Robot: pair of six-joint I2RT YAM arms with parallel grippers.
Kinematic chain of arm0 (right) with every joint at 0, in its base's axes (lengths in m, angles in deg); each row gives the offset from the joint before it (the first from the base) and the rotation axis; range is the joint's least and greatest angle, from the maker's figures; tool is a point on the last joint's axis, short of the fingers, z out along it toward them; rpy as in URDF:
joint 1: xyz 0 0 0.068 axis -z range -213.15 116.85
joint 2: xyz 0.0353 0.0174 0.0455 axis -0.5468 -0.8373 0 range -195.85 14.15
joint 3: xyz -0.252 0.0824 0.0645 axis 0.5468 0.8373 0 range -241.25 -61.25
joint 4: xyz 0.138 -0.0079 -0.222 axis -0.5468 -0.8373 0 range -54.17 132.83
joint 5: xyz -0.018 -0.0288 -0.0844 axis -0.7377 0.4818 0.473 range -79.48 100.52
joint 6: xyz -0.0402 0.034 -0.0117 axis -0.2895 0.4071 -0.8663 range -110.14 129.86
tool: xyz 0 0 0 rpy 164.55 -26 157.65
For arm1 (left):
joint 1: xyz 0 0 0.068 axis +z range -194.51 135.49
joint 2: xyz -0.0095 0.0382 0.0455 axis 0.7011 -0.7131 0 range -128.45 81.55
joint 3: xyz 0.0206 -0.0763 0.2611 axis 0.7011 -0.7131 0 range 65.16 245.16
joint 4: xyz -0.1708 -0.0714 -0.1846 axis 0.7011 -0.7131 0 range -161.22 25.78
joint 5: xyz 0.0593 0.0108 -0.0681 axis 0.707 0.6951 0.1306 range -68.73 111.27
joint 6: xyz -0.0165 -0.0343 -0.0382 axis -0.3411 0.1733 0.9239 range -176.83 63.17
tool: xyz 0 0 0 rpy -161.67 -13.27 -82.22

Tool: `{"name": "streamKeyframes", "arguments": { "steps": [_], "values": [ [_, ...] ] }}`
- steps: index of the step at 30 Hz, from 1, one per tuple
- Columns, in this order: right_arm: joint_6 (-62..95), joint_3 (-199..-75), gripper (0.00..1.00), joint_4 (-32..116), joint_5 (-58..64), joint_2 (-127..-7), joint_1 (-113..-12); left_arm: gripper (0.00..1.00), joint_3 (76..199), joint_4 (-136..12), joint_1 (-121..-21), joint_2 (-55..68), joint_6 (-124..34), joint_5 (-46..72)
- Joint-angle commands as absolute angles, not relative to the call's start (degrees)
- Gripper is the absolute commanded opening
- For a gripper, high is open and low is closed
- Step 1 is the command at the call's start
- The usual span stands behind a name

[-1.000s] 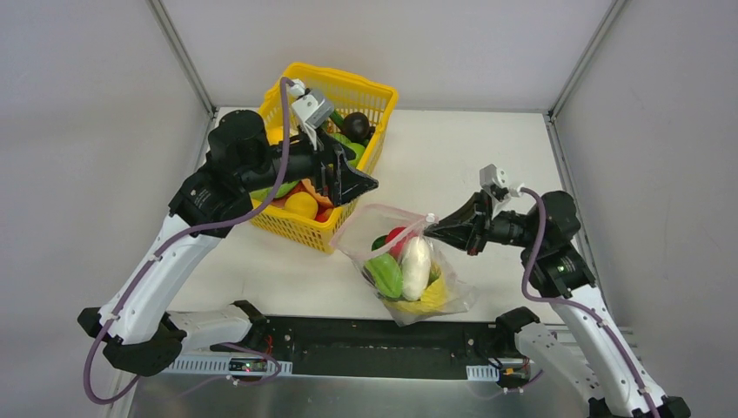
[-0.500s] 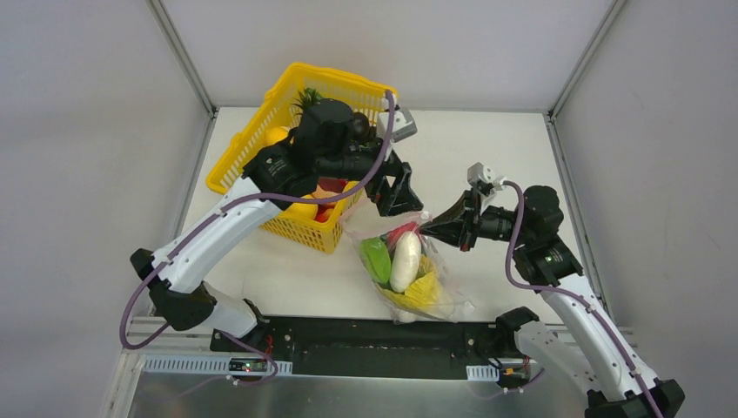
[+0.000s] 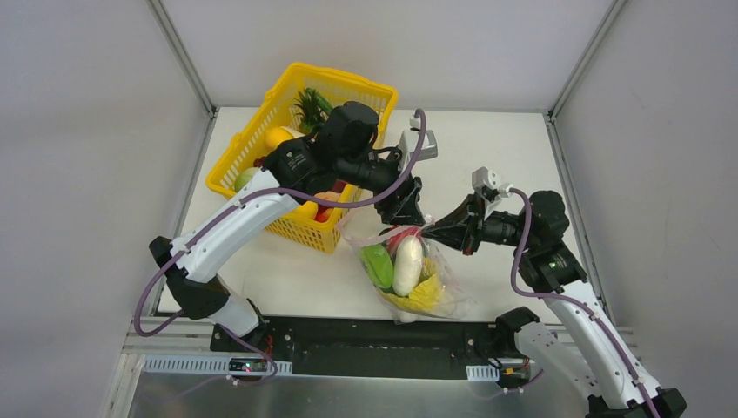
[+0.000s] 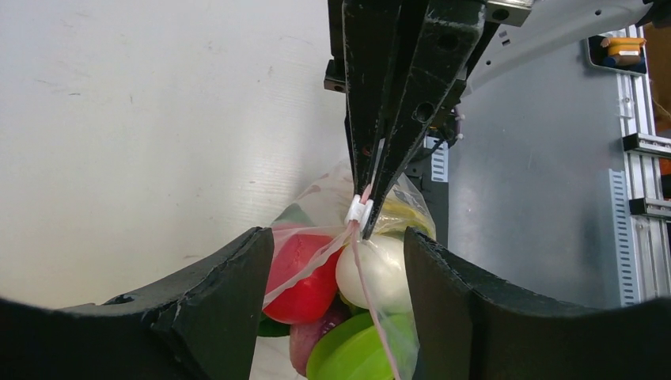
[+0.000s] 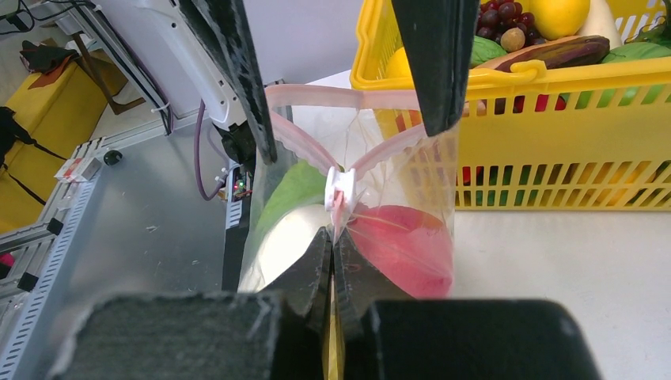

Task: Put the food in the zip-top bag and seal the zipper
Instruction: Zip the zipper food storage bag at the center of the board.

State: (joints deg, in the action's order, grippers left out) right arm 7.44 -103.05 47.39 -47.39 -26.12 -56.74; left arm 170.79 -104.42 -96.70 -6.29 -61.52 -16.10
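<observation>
Two grippers meet at the zip-top bag (image 3: 418,283), centre of the top view, lower right of the yellow basket (image 3: 300,228). Right gripper (image 3: 428,228) pinched tight on the zipper (image 5: 316,96) by the white slider (image 5: 342,188). Left gripper (image 3: 407,213) spread wide astride it, holding nothing. Food (image 3: 406,266) is inside the bag.

White table (image 3: 487,157) carries 2 things. Yellow mesh basket (image 3: 296,228) stands at the far left, set at an angle to the table edges. Zip-top bag (image 3: 448,289) is front centre, bottom resting on the surface, just beside the basket's near corner; whether they touch, cannot tell.
</observation>
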Motion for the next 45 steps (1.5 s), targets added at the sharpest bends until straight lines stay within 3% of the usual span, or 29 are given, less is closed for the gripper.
{"name": "streamKeyframes", "arguments": {
  "steps": [1, 7, 8, 10, 12, 21, 26, 31, 32, 45],
  "values": [
    [5.9, -103.6, 0.00, 51.7, -49.1, -24.8, -56.5, 0.63, 172.4, -104.0, -97.8, -7.0, -62.6, -17.7],
    [5.4, -103.5, 0.00, 51.7, -49.1, -24.4, -56.6, 0.58, 171.0, -100.0, -99.1, -7.8, -60.4, -15.9],
    [5.3, -103.4, 0.00, 51.8, -49.2, -24.3, -56.5, 0.55, 171.1, -100.0, -99.2, -7.9, -60.4, -15.9],
    [5.3, -103.3, 0.00, 51.8, -49.3, -24.2, -56.6, 0.36, 171.0, -100.0, -99.2, -8.3, -60.2, -16.0],
    [5.3, -103.1, 0.00, 51.7, -49.1, -24.2, -56.5, 0.26, 171.1, -100.1, -99.3, -8.6, -59.8, -16.4],
    [5.0, -103.0, 0.00, 51.8, -48.7, -24.3, -56.6, 0.31, 171.0, -101.3, -99.4, -9.5, -60.6, -20.3],
    [5.0, -102.8, 0.00, 51.8, -48.5, -24.0, -56.5, 0.08, 170.9, -102.0, -99.4, -9.4, -61.2, -20.3],
    [5.3, -102.5, 0.00, 51.8, -46.2, -23.5, -56.5, 0.05, 171.2, -104.3, -99.4, -8.5, -62.8, -17.8],
    [5.4, -102.5, 0.00, 51.9, -45.6, -23.5, -56.6, 0.00, 171.3, -105.0, -99.4, -8.3, -63.2, -17.5],
    [7.3, -102.2, 0.00, 52.9, -41.9, -22.8, -56.3, 0.00, 167.0, -111.3, -99.3, -3.0, -68.2, -11.3]
  ]
}}
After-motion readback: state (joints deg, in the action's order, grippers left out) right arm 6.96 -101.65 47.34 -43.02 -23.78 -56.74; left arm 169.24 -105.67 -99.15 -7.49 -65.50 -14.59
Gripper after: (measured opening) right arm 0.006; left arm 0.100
